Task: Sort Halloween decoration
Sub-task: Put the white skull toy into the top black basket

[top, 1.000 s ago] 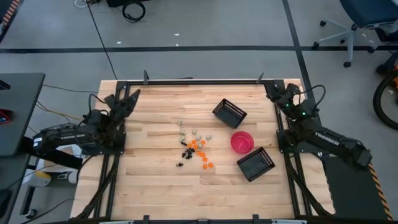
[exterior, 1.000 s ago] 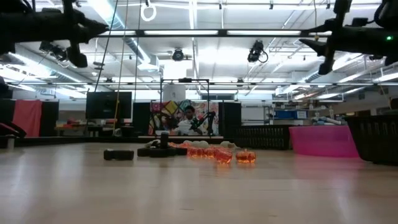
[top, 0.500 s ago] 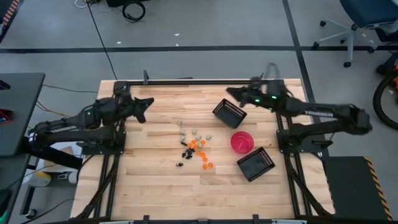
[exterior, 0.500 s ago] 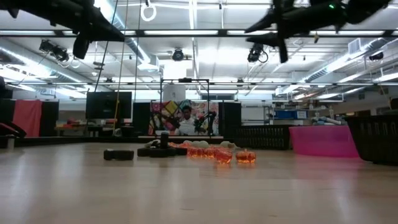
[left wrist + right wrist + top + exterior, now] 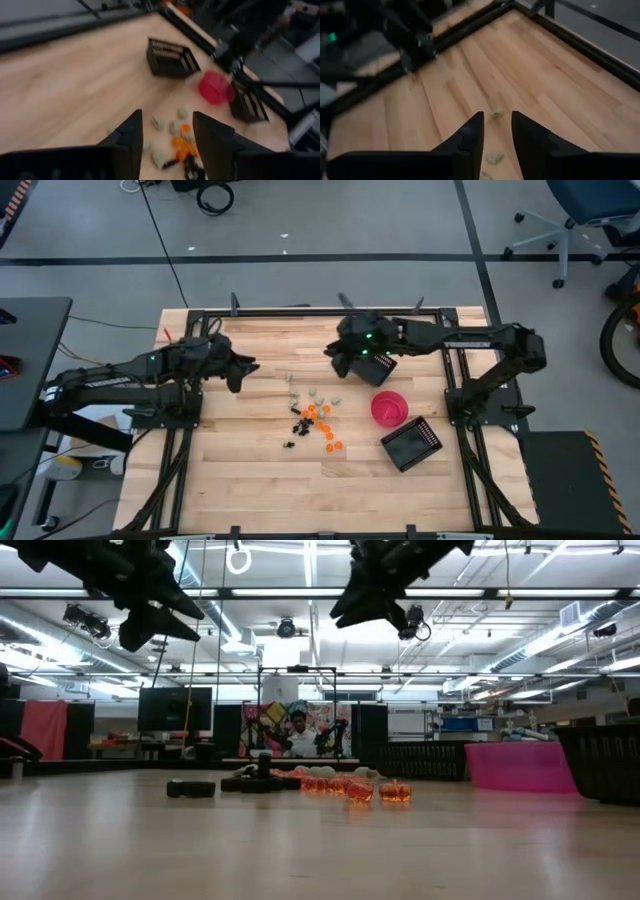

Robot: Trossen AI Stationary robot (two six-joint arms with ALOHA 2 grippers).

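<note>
The Halloween decoration [image 5: 312,418] is a loose cluster of tiny orange, pale and black trinkets lying on the wooden table's middle. It also shows in the left wrist view as the trinkets [image 5: 176,140] and in the low view as the trinkets [image 5: 335,783]. My left gripper [image 5: 246,368] hangs open in the air to the cluster's left, tipped down toward it. My right gripper [image 5: 334,356] hangs above the table at the cluster's far side. Its fingers stand a little apart with nothing between them, and pale trinkets [image 5: 495,114] lie beyond them.
A pink bowl [image 5: 389,408] stands right of the cluster. One black slatted basket [image 5: 378,366] sits at the far side, partly under my right arm. Another basket [image 5: 412,444] sits near the right edge. A black frame [image 5: 300,310] lines the table's far edge.
Both arms have unfolded from their resting places at the table's sides. My right gripper has swung from the far right corner toward the table's middle, past the far basket, and tipped downward. My left gripper has reached a little toward the cluster, tipped down and opened.
</note>
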